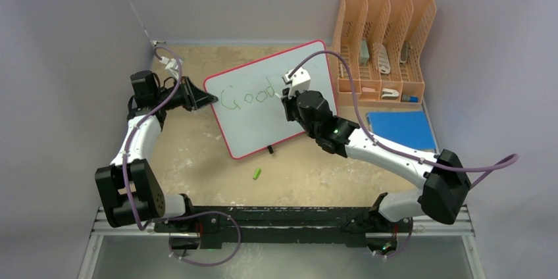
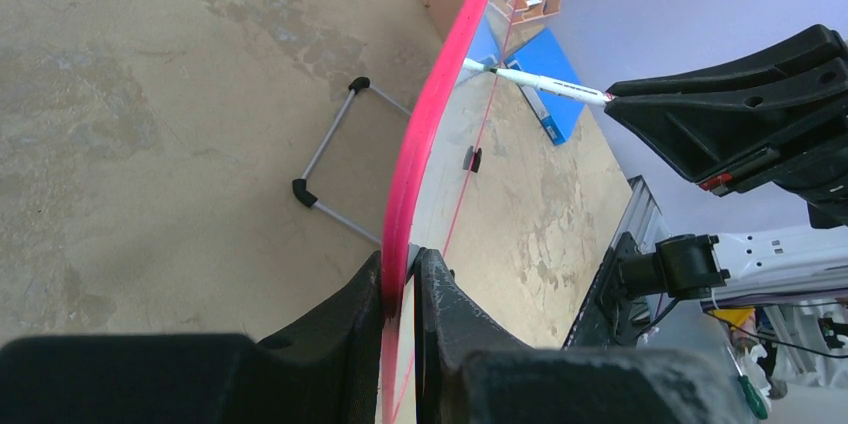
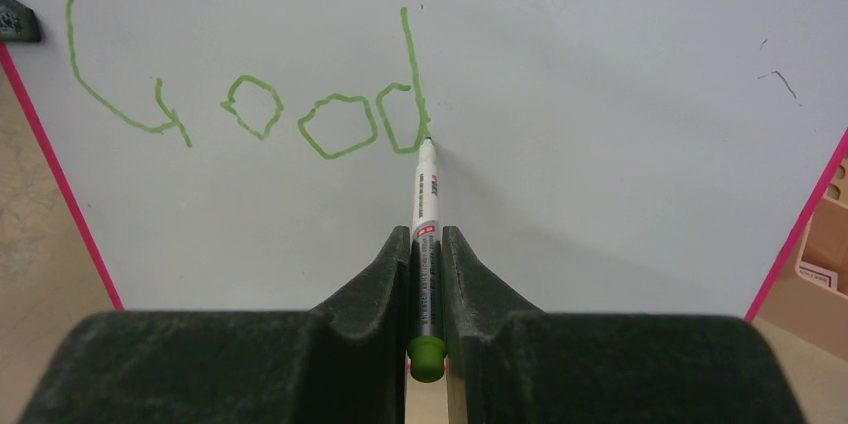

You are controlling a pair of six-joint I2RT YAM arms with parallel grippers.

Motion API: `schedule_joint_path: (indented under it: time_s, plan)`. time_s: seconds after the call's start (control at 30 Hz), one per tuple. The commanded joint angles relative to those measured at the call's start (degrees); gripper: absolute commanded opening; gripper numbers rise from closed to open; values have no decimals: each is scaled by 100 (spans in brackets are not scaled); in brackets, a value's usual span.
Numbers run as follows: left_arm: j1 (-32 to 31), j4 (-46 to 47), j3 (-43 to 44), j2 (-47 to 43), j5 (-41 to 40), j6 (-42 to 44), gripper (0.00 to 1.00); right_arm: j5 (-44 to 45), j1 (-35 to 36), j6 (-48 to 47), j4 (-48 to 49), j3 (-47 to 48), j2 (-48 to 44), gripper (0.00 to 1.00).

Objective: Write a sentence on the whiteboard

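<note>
The whiteboard (image 1: 253,127), red-rimmed, stands tilted at the middle of the table. Green letters of the sentence (image 1: 250,97) read "Good" on it. My left gripper (image 1: 209,100) is shut on the board's left edge; in the left wrist view the pink rim (image 2: 440,94) runs up from between its fingers (image 2: 360,324). My right gripper (image 1: 284,98) is shut on a white marker (image 3: 427,194) with a green end. The marker's tip touches the board at the foot of the "d" in "Good" (image 3: 250,104). From the left wrist view the marker (image 2: 545,84) meets the board's face.
A green marker cap (image 1: 257,174) lies on the table in front of the board. An orange file rack (image 1: 385,42) stands at the back right, with a flat blue rectangle (image 1: 401,129) in front of it. A wire stand (image 2: 335,169) props the board from behind.
</note>
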Motion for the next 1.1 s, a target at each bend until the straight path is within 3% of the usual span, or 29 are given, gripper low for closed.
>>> schedule_joint_path:
  time_s: [0.0,1.07]
  plan:
    - [-119,-128,30,-20,-158,141,0,18,-22,88,-27,-53,-148,0]
    - [-124,-128,19,-18,-171,133,0,-122,-98,67,182,-323,-729,0]
